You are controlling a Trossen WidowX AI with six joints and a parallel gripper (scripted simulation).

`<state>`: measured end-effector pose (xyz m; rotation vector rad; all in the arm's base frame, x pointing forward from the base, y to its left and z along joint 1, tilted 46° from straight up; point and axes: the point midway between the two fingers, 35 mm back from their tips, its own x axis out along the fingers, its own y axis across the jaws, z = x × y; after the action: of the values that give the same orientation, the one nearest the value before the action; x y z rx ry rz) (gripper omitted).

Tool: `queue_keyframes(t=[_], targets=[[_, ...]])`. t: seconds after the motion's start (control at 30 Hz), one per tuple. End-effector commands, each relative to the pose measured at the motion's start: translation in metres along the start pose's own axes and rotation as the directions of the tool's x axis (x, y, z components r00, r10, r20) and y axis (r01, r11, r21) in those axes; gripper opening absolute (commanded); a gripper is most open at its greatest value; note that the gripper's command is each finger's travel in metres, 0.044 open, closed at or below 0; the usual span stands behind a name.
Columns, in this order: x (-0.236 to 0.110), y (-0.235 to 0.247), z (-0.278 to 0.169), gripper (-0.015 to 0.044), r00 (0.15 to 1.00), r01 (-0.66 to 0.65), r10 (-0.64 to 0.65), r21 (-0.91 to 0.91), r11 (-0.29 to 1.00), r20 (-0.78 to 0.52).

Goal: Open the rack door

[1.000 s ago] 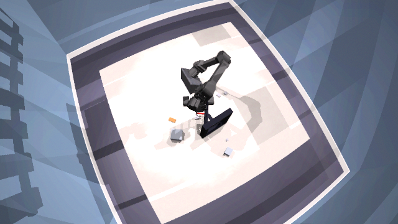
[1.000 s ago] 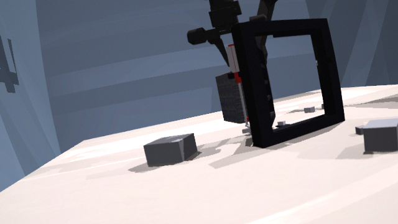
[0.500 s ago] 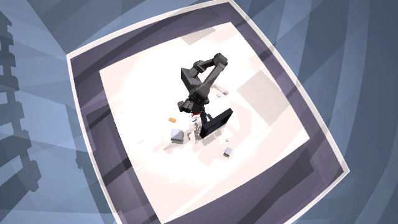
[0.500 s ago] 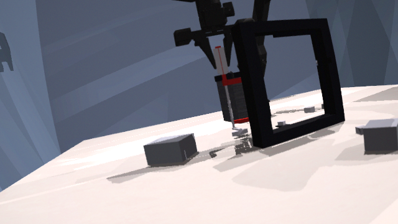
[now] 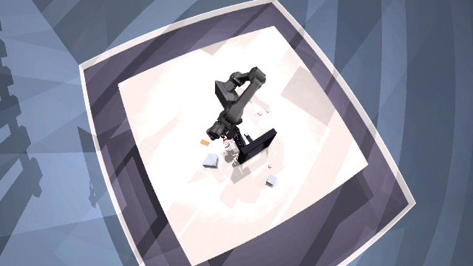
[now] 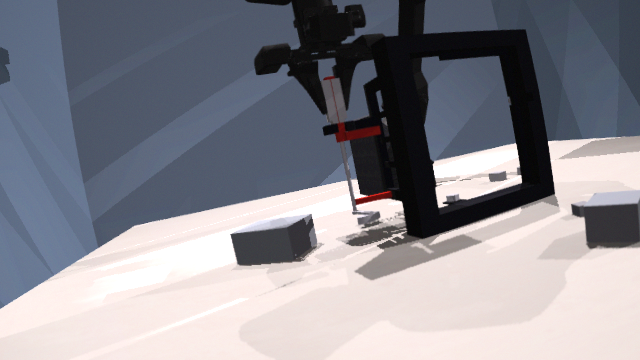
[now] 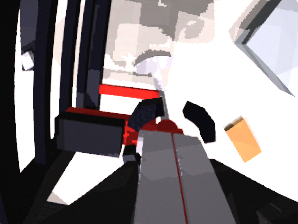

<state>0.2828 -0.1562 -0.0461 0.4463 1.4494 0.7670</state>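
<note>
The rack door (image 6: 372, 97) (image 5: 239, 140) stands swung well out from its black frame (image 6: 417, 200) (image 5: 259, 145); the exact angle cannot be told. The upright grey handle (image 6: 335, 95) (image 7: 172, 175), with a red stripe, is on the door's free side, above a thin rod (image 6: 347, 170) and red brackets (image 6: 362, 133) (image 7: 129, 91). A pale foot (image 6: 368, 217) (image 7: 156, 65) is at the rod's bottom. My gripper (image 6: 335, 107) (image 7: 170, 169) is shut on the handle from above. Parts of the door behind my gripper and the frame are hidden.
An orange block (image 5: 205, 142) (image 7: 243, 141) and a large grey block (image 5: 211, 159) (image 6: 272, 241) (image 7: 275, 37) lie on the door's outer side. Another grey block (image 5: 271, 179) (image 6: 611, 220) lies in front of the frame. Small grey blocks (image 5: 259, 113) (image 6: 497, 176) lie behind it.
</note>
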Motion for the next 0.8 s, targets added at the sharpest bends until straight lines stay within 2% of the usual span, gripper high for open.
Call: queue_keyframes(t=[0.0,0.23,0.67,0.77], targets=[[0.000,-0.006,0.003,0.0024,1.000,0.002,-0.003,-0.071,0.998,-0.007],[0.000,-0.018,0.006,0.0024,1.000,0.002,-0.003,-0.159,0.987,-0.007],[0.000,-0.018,0.006,0.0024,1.000,0.002,-0.003,-0.161,0.987,-0.007],[0.000,-0.018,0.006,0.0103,1.000,0.002,-0.003,-0.161,0.987,-0.007]])
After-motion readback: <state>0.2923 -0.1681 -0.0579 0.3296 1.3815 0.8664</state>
